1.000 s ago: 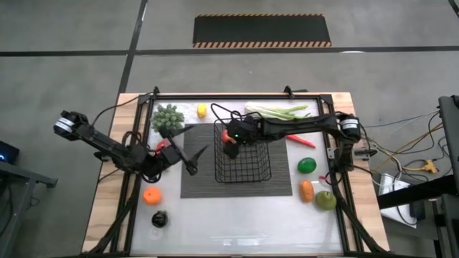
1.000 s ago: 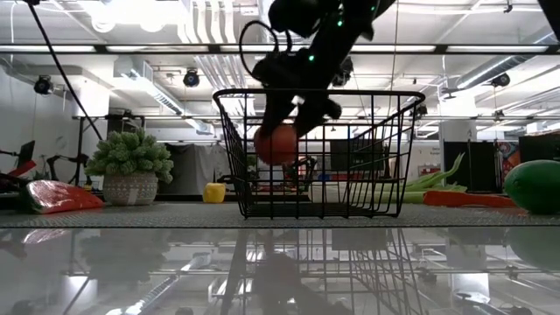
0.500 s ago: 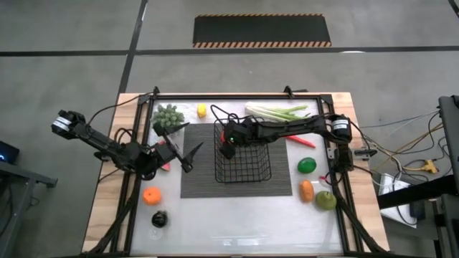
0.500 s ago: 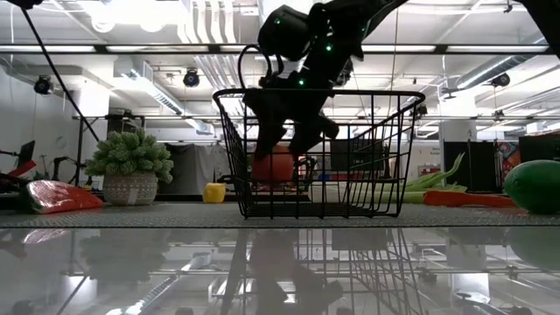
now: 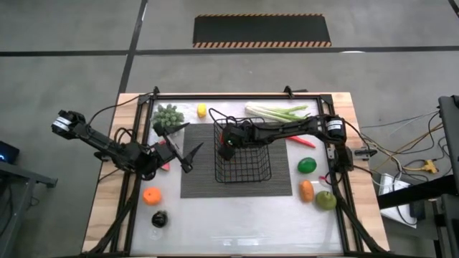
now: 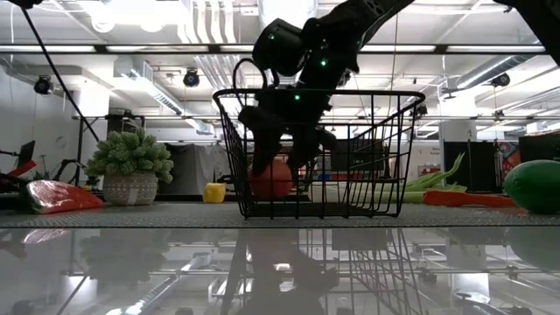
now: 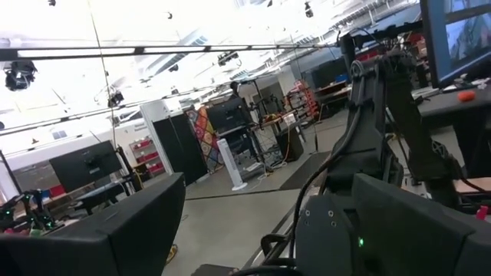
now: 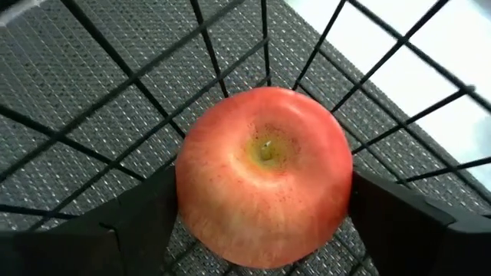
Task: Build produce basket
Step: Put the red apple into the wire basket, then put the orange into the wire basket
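Basket (image 6: 317, 153) on the mat holds the red apple (image 8: 265, 175) in its corner; I have the right gripper (image 6: 284, 144) spread astride it for release, the left gripper (image 5: 178, 149) spread beside the mat.

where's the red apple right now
The red apple sits inside the basket at its far-left corner in the high view, between the right tool's open fingers.
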Controlling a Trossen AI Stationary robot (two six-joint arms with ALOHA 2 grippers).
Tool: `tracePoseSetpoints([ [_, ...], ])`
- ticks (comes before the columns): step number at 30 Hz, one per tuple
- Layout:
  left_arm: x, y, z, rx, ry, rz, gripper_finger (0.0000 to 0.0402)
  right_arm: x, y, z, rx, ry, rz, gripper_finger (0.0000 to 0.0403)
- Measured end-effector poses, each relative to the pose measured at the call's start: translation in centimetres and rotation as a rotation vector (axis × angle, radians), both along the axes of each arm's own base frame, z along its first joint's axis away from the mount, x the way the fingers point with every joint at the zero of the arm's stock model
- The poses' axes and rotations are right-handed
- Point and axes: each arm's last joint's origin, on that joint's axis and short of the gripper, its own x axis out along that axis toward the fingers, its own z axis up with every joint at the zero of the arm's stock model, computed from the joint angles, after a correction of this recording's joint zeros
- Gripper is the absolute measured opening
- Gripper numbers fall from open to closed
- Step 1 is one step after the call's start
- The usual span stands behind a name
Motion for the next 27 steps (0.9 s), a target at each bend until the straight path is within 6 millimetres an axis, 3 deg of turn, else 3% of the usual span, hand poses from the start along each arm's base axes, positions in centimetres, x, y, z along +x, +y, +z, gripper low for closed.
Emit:
tracePoseSetpoints([
  [10, -0.1, -0.2, 0.0, 0.003, -0.003, -0.016, 0.0355, -0.1, 0.0, 0.2, 0.001, -0.001, 0.002, 0.0363],
  [21, 0.0, -0.3, 0.1, 0.009, -0.007, -0.035, 0.0354, -1.0, 0.1, 3.2, -0.014, -0.037, 0.018, 0.0363],
  [27, 0.2, -0.5, -0.1, 0.028, -0.003, -0.069, 0.0354, -2.6, 1.0, 6.2, -0.026, -0.034, 0.057, 0.0364],
])
